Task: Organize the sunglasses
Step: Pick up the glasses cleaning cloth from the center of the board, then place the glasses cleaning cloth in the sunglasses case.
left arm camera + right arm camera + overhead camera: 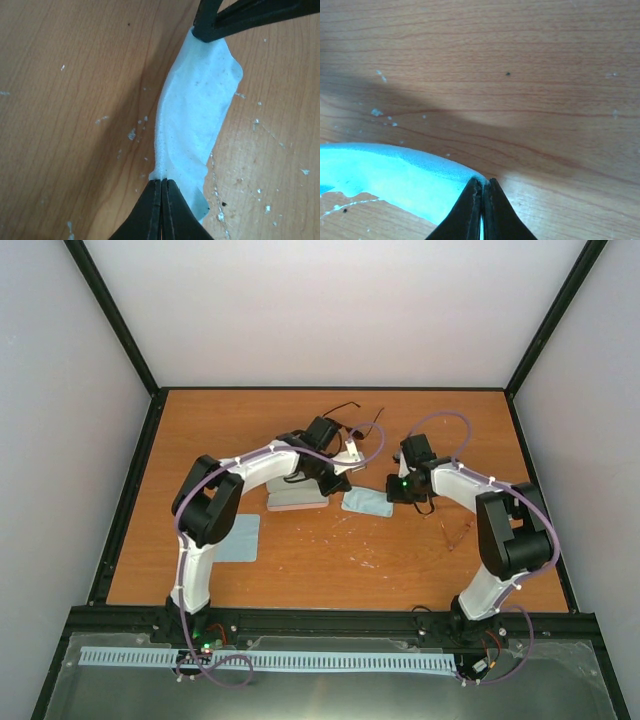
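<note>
The black sunglasses (340,407) lie at the far side of the surface (330,560), thin and dark. The see-through reddish sunglasses (457,533) lie on the right side. Both arms bend in to the middle. The left hand (162,186) and right hand (482,184) each pinch one end of a blue cloth (195,110), fingers closed tight.

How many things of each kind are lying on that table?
Sunglasses: 2, black pair, pale reddish pair
Light-blue cloths: 2, left cloth, middle cloth
Oblong case: 1
Total: 5
</note>
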Controlling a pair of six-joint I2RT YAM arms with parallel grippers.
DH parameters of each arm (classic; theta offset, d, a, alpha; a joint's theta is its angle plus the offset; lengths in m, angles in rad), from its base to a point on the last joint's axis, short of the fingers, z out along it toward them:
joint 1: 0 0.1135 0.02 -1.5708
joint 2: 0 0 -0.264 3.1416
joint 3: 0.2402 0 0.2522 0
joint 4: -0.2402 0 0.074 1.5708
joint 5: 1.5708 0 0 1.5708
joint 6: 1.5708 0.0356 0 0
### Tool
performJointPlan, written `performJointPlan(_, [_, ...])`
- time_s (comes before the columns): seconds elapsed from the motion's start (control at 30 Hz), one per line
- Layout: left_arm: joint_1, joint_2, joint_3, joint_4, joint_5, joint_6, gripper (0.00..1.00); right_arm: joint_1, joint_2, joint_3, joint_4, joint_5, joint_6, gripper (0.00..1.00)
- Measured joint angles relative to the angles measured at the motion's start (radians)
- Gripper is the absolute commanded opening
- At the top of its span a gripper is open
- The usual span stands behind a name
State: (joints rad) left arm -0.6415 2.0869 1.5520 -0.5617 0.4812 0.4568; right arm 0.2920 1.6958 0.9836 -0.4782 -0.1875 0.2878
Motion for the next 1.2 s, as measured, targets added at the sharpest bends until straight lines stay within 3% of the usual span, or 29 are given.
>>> performJointPlan(0.47, [0.02, -0.187, -0.191, 0.025, -0.037, -0.031, 0.01, 0.046, -0.04, 0.019, 0.005, -0.054, -0.019, 0.03])
performJointPlan(1.2, [0.108, -0.459, -0.373, 0.035, -0.076, -0.048, 0.01, 0.167, 0.083, 0.28, -0.029, -0.117, -0.038, 0.03])
